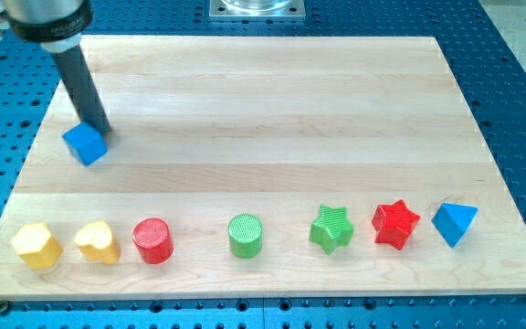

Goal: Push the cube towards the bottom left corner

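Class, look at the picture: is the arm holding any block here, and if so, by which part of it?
Nothing is held. The arm ends in a plain rod; my tip only touches the blue cube at its upper right edge, placed to push it.

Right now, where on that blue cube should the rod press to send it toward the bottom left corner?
There is nothing to grip with, only pushing. My tip sits at the blue cube, on its upper right side, which looks about right: pressing there should drive it down and left toward the yellow blocks.
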Tool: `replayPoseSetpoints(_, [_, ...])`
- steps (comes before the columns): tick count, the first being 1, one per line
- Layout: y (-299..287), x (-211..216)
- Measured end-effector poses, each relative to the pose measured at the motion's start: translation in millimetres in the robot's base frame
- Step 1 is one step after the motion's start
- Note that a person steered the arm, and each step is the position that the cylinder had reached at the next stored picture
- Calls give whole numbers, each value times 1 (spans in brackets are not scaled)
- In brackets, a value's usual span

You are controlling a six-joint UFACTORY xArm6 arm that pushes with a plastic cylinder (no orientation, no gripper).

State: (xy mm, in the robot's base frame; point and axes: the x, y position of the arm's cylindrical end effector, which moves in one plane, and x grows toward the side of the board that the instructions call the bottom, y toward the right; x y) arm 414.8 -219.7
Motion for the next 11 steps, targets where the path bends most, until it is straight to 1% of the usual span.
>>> replayPoseSetpoints(1, [0,1])
replayPoseSetpoints(2, [-1,-32])
replayPoseSetpoints(3, [5,-31])
replayPoseSetpoints(5, [8,21])
replayPoseSetpoints(6, [11,37])
replayPoseSetpoints(9, [7,42])
replayPoseSetpoints(10, [-35,75])
replayPoseSetpoints(11, [-36,74])
